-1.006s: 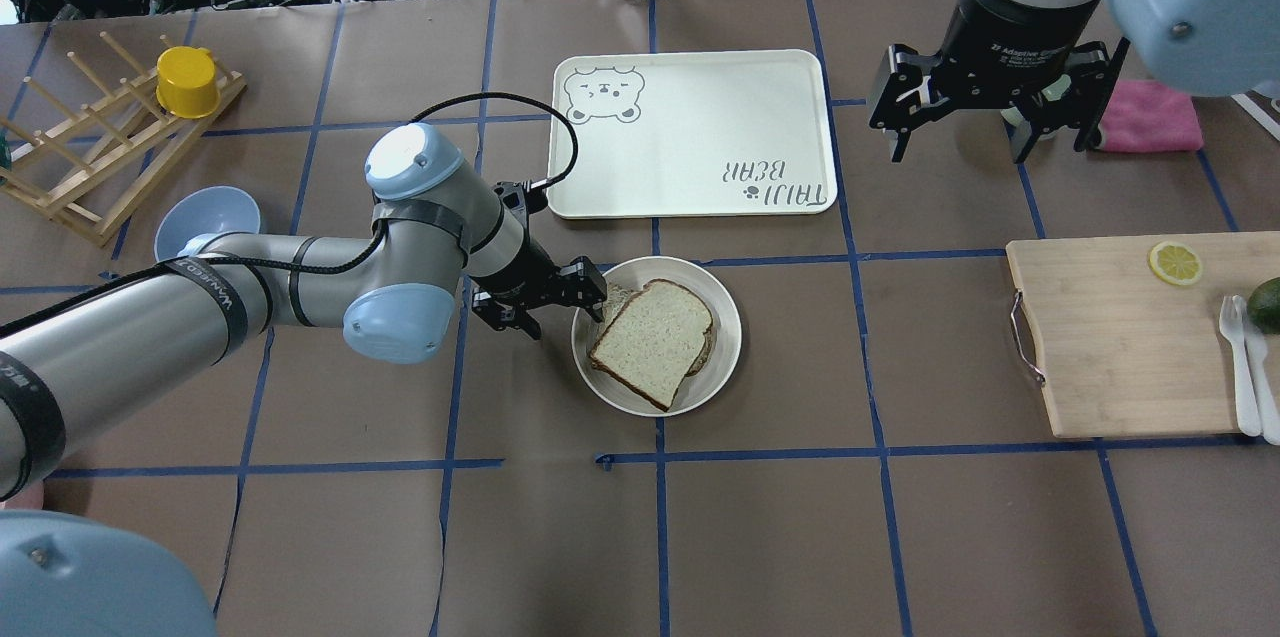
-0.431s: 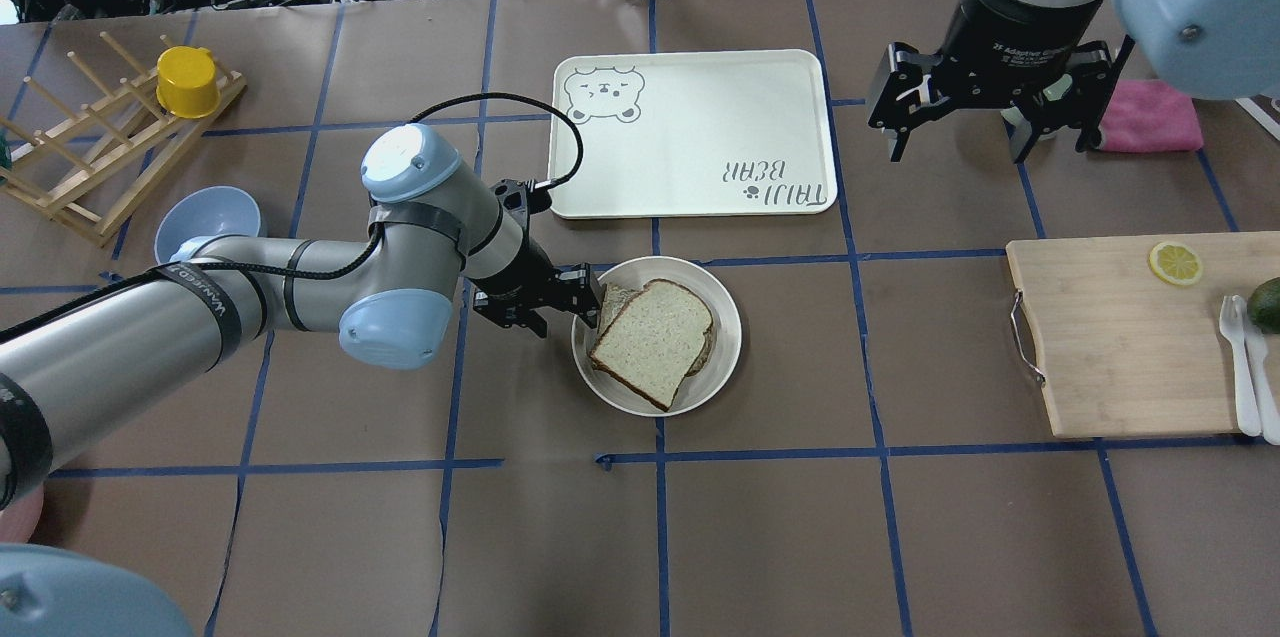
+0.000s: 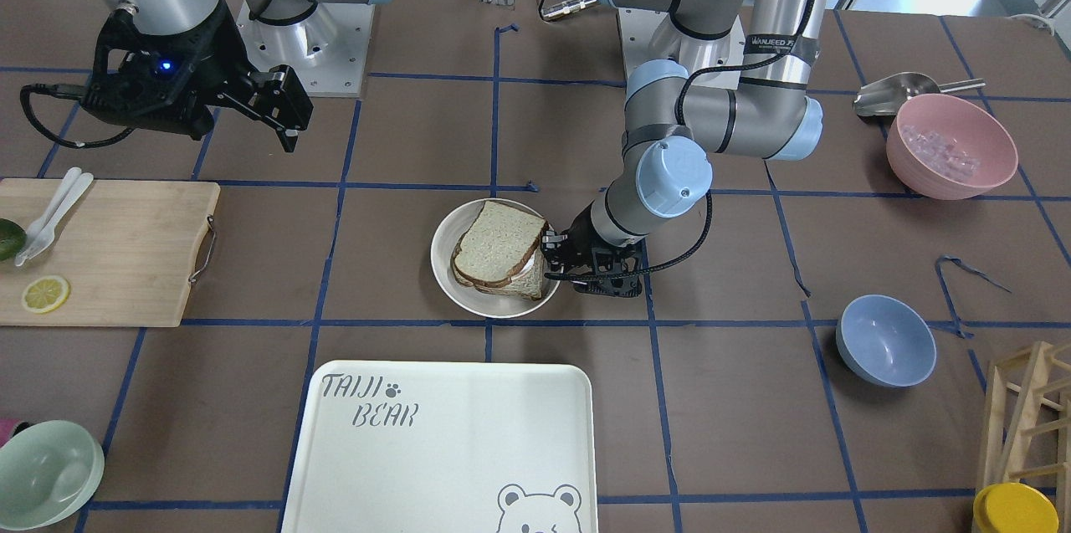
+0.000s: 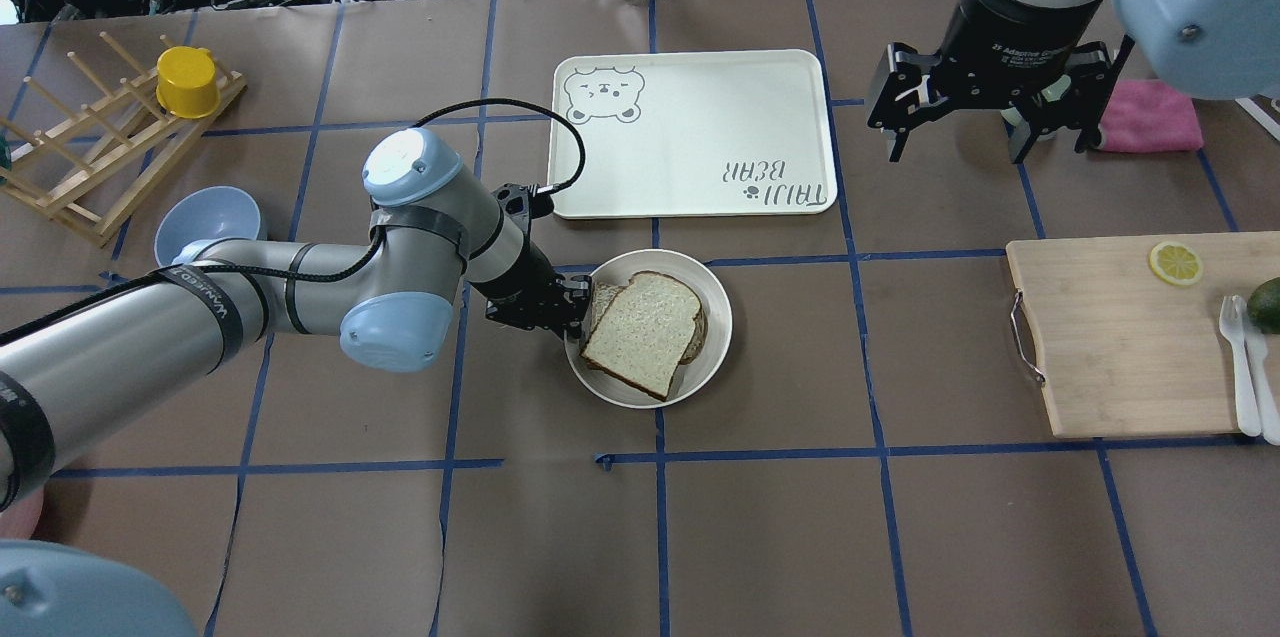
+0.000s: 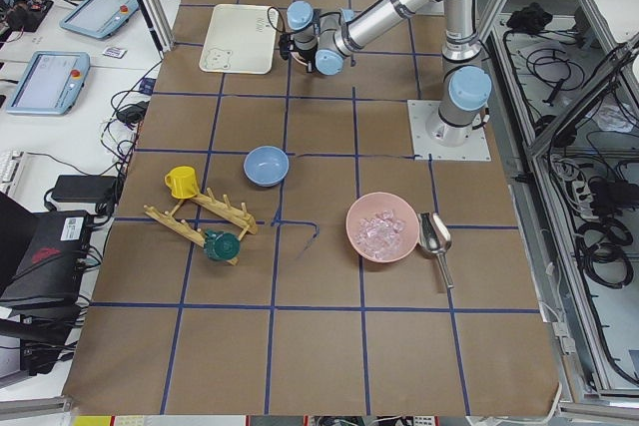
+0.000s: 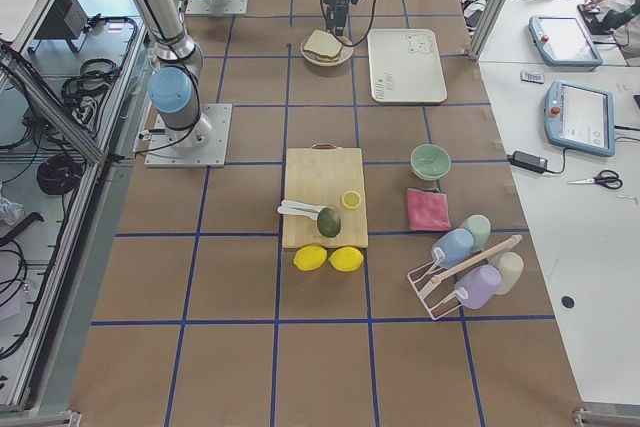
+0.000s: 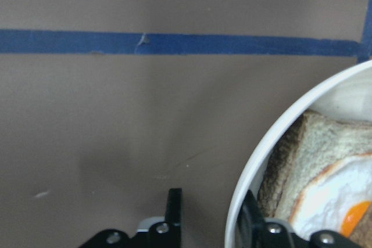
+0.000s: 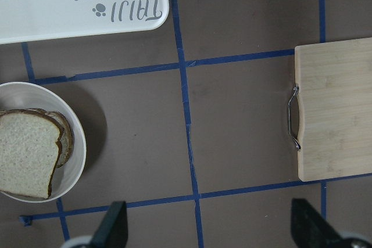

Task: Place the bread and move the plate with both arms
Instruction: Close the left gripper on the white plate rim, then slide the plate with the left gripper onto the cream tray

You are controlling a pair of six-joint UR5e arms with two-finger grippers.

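Note:
The bread lies in the plate on top of a smaller slice with a fried egg. The plate stands at the table's middle, in front of the tray. My left gripper is low at the plate's left rim, one finger outside and one inside, closing on the rim. In the front view the left gripper is at the plate's right side, next to the bread. My right gripper is open and empty, high above the back right. Its wrist view shows the plate and bread at the far left.
The TAIJI BEAR tray lies just behind the plate. A wooden cutting board with a lemon slice is at the right. A blue bowl and a wooden rack are at the left, a pink cloth at the back right.
My left gripper moved in onto the plate's left rim and is closing on it. The plate with the bread shifted slightly toward the gripper. The right arm barely moved.

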